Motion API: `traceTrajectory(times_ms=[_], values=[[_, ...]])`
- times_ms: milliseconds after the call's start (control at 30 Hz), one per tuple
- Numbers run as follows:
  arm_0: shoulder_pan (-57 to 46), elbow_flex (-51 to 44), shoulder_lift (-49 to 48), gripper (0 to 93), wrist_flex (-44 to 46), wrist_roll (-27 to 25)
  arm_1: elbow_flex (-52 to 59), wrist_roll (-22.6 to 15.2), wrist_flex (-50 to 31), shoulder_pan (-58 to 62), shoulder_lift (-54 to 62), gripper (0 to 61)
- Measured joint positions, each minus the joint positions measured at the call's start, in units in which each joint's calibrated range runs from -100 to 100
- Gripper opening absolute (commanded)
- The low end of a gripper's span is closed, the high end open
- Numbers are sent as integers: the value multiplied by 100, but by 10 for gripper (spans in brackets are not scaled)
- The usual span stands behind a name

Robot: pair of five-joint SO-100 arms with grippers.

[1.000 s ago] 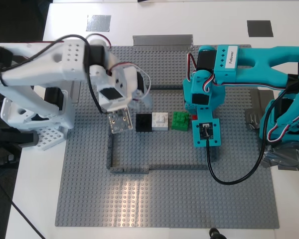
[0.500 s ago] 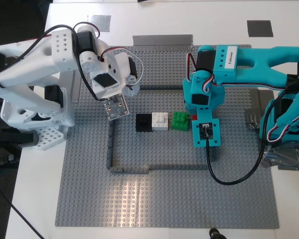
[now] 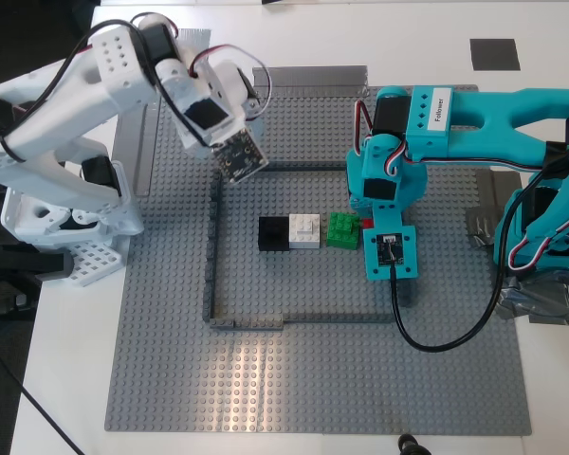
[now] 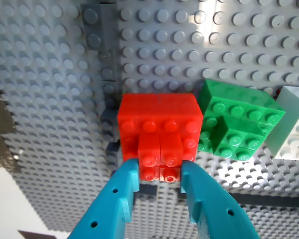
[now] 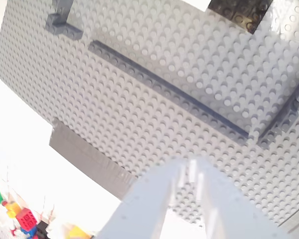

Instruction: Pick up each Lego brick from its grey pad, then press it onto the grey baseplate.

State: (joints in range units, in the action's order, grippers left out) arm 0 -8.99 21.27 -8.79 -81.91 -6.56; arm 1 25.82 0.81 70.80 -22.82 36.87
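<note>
In the exterior view, the black brick (image 3: 273,233) already sits on the grey baseplate (image 3: 171,379) beside a white brick (image 3: 304,230) and a green brick (image 3: 342,230); the teal arm hides the red one. In the first wrist view, my first gripper (image 4: 159,174) is clenched on the red brick (image 4: 159,124), seated beside the green; press squarely, then release. In the second wrist view, my second gripper (image 5: 188,174) is empty, jaws nearly together, over bare studs near white tabletop (image 5: 20,134).

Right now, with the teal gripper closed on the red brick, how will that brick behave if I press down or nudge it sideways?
The red brick looks like rigid moulded plastic, so it should not flex. My first gripper pinches only its narrow raised part, so it may twist or slip. It sits beside the green brick on the grey baseplate, so it likely resists sideways pushes.
</note>
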Motion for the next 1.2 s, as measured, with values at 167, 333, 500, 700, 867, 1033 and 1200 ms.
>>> traceTrajectory(times_ms=[167,333,500,700,867,1033,1200], values=[[0,29,0,0,61,0,-242,-103,185,-527,-60,2],[0,98,245,0,70,5,-493,-176,362,-1227,-181,2],[-44,98,355,0,209,5,-822,-259,555,-2209,-415,2],[-133,98,355,34,209,5,-1750,-166,925,-2891,-1304,2],[-222,98,355,81,209,5,-2718,-54,1150,-3391,-2098,2],[-244,98,355,83,165,-37,-3588,49,1448,-3927,-2729,2],[-244,98,355,87,148,-42,-3704,112,1569,-4436,-2772,2]])
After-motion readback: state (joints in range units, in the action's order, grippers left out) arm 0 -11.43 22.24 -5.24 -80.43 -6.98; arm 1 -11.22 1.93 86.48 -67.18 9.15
